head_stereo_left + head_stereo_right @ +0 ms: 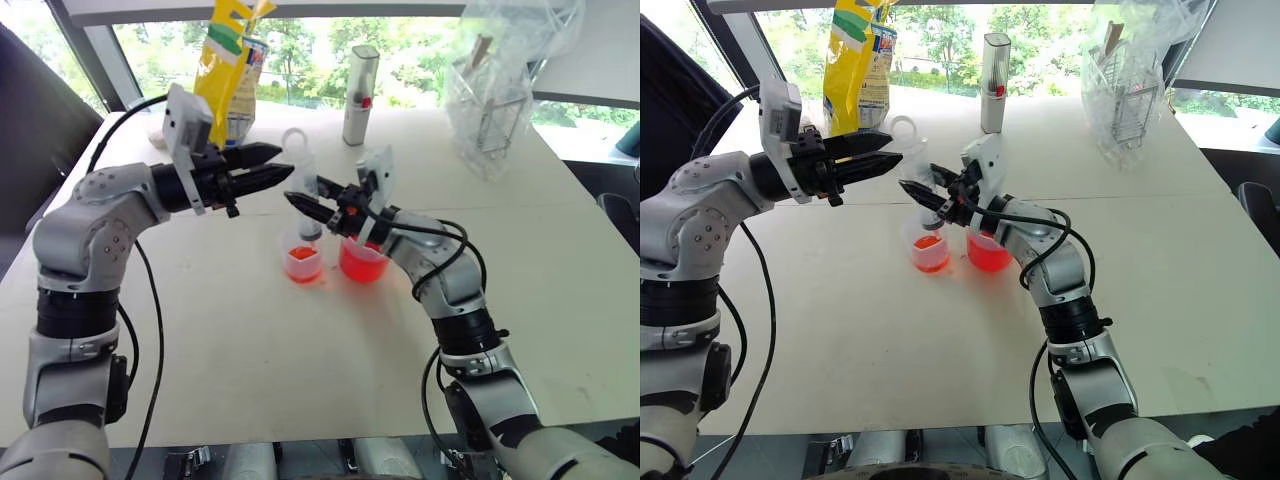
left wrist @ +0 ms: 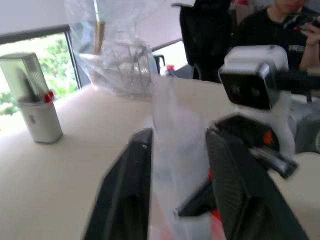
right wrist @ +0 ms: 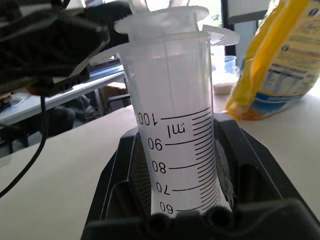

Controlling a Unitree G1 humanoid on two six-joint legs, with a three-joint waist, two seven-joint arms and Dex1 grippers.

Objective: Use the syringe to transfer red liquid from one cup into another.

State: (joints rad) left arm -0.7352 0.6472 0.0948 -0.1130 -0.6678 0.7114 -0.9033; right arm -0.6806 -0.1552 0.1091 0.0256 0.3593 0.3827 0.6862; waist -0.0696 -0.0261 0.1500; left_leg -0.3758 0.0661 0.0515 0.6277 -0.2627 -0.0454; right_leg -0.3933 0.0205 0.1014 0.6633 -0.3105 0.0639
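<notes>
Clear plastic syringe (image 1: 303, 185), marked up to one hundred millilitres, stands upright above the smaller cup (image 1: 302, 262), its tip lowered toward that cup. My right gripper (image 1: 312, 206) is clamped on the barrel low down, which leaves the upper barrel and flange free for the other arm to work the plunger. Seen along my right wrist, the barrel sits squarely between the two black fingers (image 3: 117, 185), and I see no red in the visible part of it.

My left gripper (image 1: 262, 166) is level, at the height of the plunger ring. Its fingers (image 2: 125, 190) are spread, with the translucent plunger end standing just beyond their tips. I cannot confirm contact with the plunger.

Red liquid (image 1: 301, 254) lies shallow in the bottom of the smaller cup. More fills the lower part of the spouted beaker (image 1: 362, 258), which stands just beside that cup on the white tabletop (image 1: 250, 340). The two vessels are set close, so the syringe needs only a short shift between them.

Judgement: the syringe is over the receiving cup and looks empty, so a discharge appears complete or nearly so. With my left gripper off the plunger, the whole syringe depends on the right grip. A tilt could tip the light cup.

Away from the work stand a yellow bag (image 1: 232, 60), a white dispenser (image 1: 360, 95) and a plastic-wrapped rack (image 1: 490, 100)
</notes>
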